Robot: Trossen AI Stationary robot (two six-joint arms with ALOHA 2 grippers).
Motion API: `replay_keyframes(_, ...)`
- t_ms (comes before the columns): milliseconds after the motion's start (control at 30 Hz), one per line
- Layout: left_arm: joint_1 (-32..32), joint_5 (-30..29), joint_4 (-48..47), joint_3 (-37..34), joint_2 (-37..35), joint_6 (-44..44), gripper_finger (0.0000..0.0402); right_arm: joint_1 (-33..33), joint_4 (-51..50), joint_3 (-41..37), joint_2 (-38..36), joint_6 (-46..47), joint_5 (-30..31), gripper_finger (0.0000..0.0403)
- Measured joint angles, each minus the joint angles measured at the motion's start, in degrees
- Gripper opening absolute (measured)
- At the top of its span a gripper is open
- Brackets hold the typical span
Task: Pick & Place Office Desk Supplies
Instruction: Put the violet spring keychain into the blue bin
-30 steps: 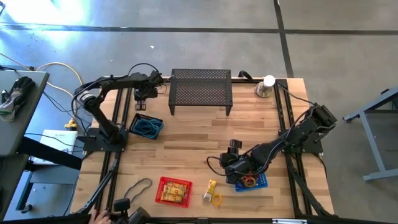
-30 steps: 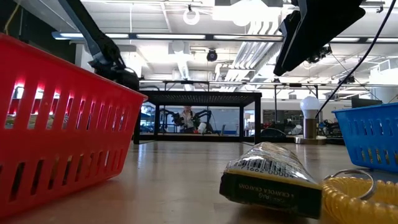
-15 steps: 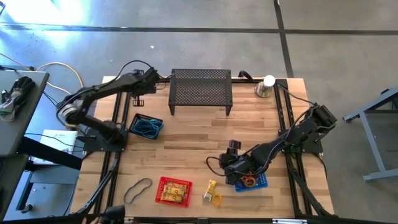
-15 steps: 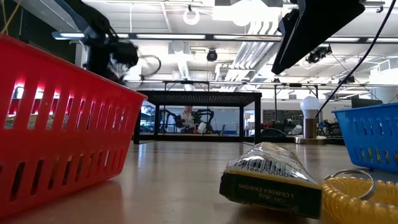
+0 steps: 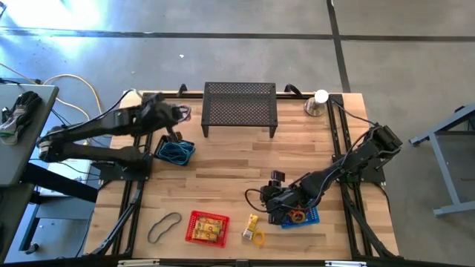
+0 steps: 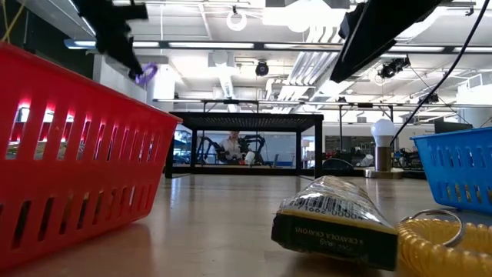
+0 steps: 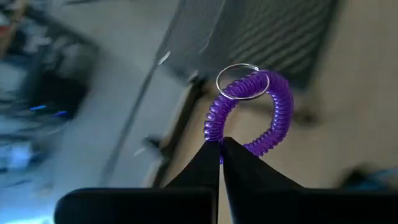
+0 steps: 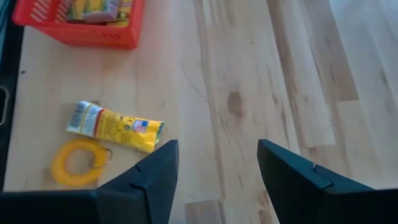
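My left gripper (image 5: pixel 176 113) hangs in the air near the table's far left, beside the black mesh stand (image 5: pixel 240 106), shut on a purple coil ring (image 7: pixel 252 111) that carries a thin metal key ring (image 7: pixel 242 81). The coil also shows in the low view as a purple coil ring (image 6: pixel 146 73). My right gripper (image 8: pixel 214 167) stands open above bare wood near the table's right. Ahead of it a yellow crayon pack (image 8: pixel 115 127) and a yellow coil ring (image 8: pixel 78 163) lie flat on the table. My left gripper pinches the purple coil at its lower arc (image 7: pixel 219 138) between the tips of its two shut fingers (image 7: pixel 208 163). The fingers slant downward from the table's left side. The coil stands out past the fingertips, lifted clear of the table, its key ring at the far end.
A black basket (image 5: pixel 174 150) with teal bands sits at the left. Near the front stand a red basket (image 5: pixel 206 227) with yellow blocks and a dark grey band loop (image 5: pixel 165 226). A blue basket (image 5: pixel 298 216) with small rings lies under my right arm. A silver cone lamp (image 5: pixel 318 104) stands at the far right.
My left gripper has risen from low beside the mesh stand, with its arm drawn back toward the table's left edge. It has tipped from pointing steeply down to a shallower slant. It has stayed shut, and the purple coil has come up with it, clear of the table.
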Motion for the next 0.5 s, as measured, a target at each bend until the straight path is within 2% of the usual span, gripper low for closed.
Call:
replay_keyframes(167,-14.2,2.0,3.1,-0.4,-1.7,-16.1,0.0001,1.4,0.0,0.0,0.0,1.9,0.6,0.0208)
replay_keyframes(300,-27.0,0.5,13.4,-3.3,0.7,-24.2,0.0001,2.8,0.7,0.0,0.0,6.0,7.2,0.0208)
replay_keyframes(400,-36.7,-6.4,25.9,-6.9,4.6,-26.6,0.0001,4.2,1.2,0.0,0.0,9.7,15.0,0.0208)
replay_keyframes(500,-44.8,-17.3,41.1,-10.1,10.8,-26.7,0.0001,5.7,2.7,0.0,0.0,13.3,24.3,0.0208)
